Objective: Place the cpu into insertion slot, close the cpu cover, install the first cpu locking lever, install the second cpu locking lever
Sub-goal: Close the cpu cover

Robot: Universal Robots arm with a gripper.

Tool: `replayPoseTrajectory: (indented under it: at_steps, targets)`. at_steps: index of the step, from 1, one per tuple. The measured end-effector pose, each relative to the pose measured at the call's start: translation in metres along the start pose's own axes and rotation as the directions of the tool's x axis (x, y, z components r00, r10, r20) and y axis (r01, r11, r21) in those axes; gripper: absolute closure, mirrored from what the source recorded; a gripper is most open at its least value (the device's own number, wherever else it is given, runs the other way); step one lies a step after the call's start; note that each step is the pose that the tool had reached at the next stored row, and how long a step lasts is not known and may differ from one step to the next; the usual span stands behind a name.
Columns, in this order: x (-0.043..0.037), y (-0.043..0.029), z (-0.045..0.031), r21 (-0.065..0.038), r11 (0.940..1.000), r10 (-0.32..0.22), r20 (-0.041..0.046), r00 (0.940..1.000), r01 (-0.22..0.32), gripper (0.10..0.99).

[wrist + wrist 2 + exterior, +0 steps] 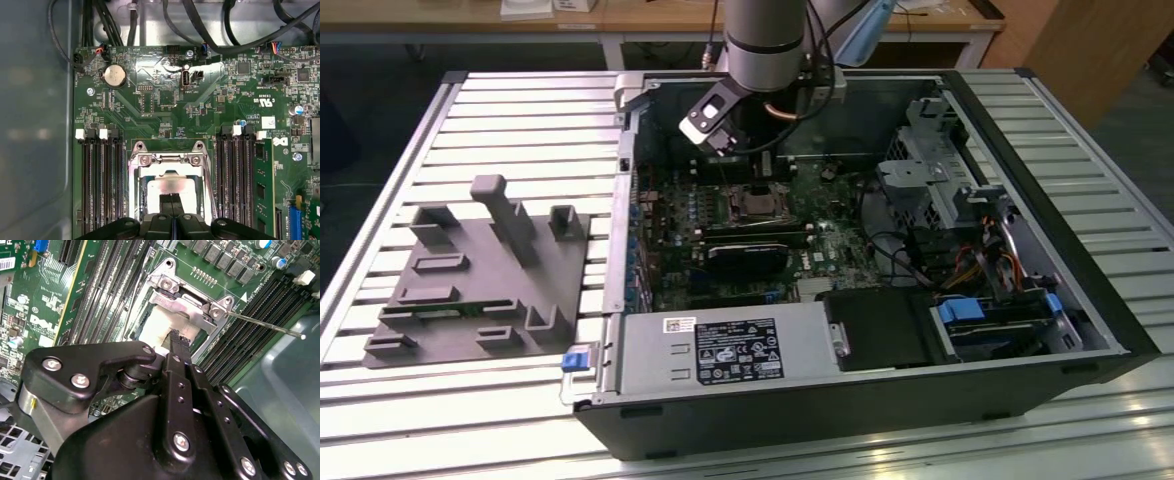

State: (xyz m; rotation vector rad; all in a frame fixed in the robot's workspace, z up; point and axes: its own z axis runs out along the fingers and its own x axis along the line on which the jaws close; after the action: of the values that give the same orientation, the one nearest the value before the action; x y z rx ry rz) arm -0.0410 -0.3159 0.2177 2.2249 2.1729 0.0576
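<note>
The open black computer case (854, 420) lies on its side, so its green circuit board (165, 120) faces the arm. In the silver-rimmed square insertion slot (755, 206), the thin silver cpu cover (169, 159) frames the pale flat cpu (167, 184). The black gripper (172, 201), clenched on nothing, has its tips at the cpu face, probably to seat it.

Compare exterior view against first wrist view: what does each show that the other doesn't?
Exterior view: grey fixture block beside the case, power supply, the arm. First wrist view: coin cell, white memory-slot clips. Both: the cpu with the gripper over it, jaws shut.
</note>
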Motion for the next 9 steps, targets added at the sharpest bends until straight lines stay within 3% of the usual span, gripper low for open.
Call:
replayPoseTrajectory:
  at_steps: [9]
  targets:
    - [0.0000,0.0000,0.0001,0.000,0.9956,-0.094,-0.0044,0.9956,0.094,0.980]
